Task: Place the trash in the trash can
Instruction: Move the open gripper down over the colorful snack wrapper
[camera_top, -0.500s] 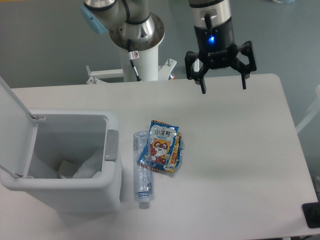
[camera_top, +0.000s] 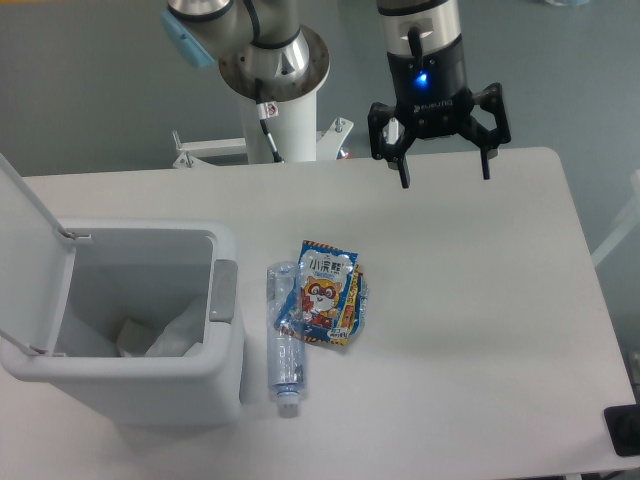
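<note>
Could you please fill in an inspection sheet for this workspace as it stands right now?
Surface: white table, unmarked.
Job's things: snack packet lying partly over the clear bottle, both on the table beside the bin; bin lid open, something pale inside.
Clutter: nothing seen.
Tool: tool open, empty, above the table's far edge, away from the trash.
Cables: a thin cable runs down the arm's pedestal.
Surroundings: grey floor; a dark object at the table's right near corner.
</note>
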